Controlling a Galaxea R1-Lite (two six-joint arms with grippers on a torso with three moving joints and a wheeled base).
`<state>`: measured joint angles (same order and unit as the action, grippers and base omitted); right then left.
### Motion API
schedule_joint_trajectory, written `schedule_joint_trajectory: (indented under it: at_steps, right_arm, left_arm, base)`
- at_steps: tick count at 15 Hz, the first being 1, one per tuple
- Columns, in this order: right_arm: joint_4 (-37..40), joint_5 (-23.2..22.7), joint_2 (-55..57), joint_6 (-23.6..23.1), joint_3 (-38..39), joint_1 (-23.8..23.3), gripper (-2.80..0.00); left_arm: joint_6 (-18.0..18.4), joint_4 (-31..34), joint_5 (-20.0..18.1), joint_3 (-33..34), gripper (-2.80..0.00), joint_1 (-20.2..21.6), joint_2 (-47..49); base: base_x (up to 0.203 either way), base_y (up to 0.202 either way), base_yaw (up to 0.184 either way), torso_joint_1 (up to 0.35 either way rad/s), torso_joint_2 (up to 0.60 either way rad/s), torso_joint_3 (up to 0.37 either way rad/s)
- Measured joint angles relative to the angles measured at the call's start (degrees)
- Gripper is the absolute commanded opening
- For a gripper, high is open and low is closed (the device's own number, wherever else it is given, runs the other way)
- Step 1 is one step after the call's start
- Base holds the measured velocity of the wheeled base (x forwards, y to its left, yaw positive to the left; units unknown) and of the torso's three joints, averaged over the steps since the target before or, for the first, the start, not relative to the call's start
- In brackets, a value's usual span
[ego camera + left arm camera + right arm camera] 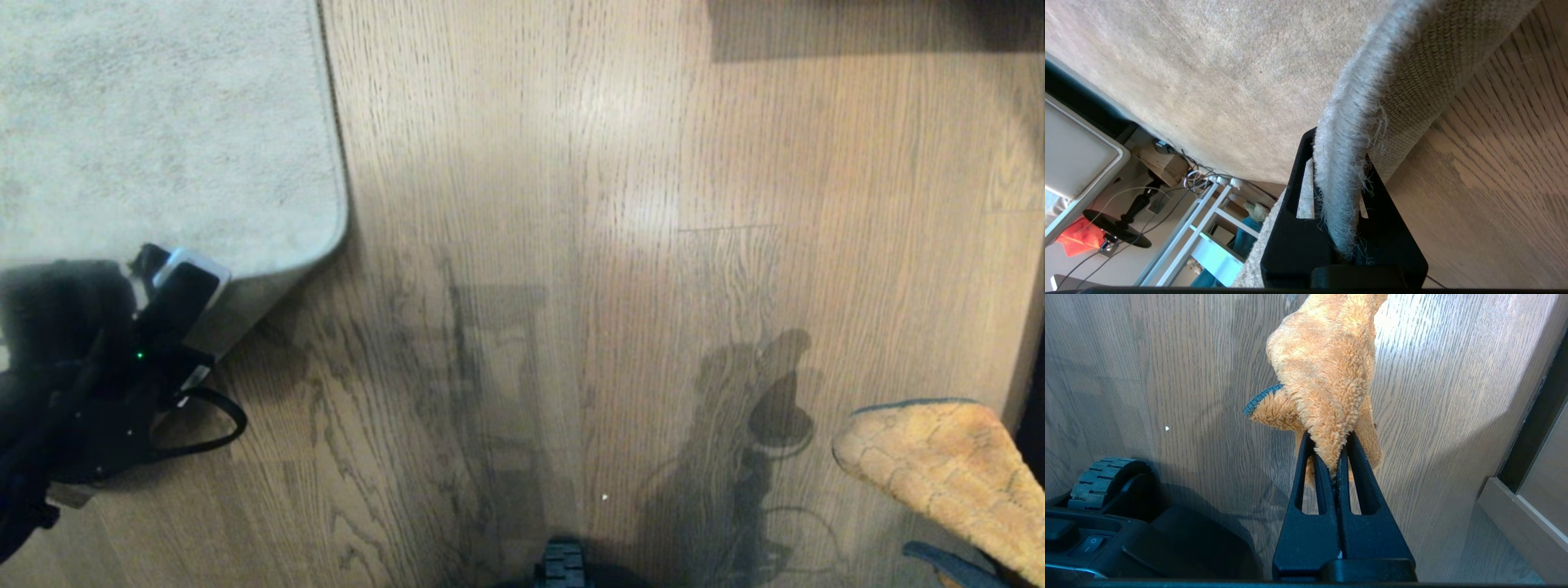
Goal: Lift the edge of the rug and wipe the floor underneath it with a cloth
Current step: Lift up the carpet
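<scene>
The pale grey rug [163, 122] lies at the far left on the brown plank floor [571, 204]. My left gripper [175, 286] is shut on the rug edge [269, 282] at its near corner, holding it up off the planks. In the left wrist view the black fingers [1298, 171] pinch the fuzzy rug edge [1347, 106], the tan woven backing [1421, 73] shows, and bare floor [1494, 163] lies below it. My right gripper [1331, 453] is shut on the orange-tan cloth [1327, 367], which hangs above the floor at the near right [947, 465].
My base's wheel [562, 563] sits at the near middle, also seen as a ribbed wheel [1098, 477]. A dark furniture shadow [873, 28] crosses the far right. A skirting board [1523, 522] runs along the right. A white frame with cables [1208, 204] stands beyond the rug.
</scene>
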<state>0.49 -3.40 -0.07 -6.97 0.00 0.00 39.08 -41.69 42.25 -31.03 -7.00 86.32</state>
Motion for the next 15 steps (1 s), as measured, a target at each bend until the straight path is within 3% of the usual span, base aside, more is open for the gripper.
schedule_joint_trajectory:
  at_steps: [12,15]
  right_arm:
    - [0.02,0.01,0.0,0.0,0.0,0.0,-2.8]
    - [0.04,0.02,0.0,0.01,0.0,0.0,-2.8]
  left_arm:
    - [-0.02,-0.1,0.11,1.56,-2.8,-0.04,-0.63]
    - [0.0,-0.2,0.0,1.48,-2.8,-0.09,-0.66]
  base:
    - [0.0,0.0,0.0,0.0,0.0,0.0]
    - [-0.001,0.142,-0.005,0.001,0.0,0.003]
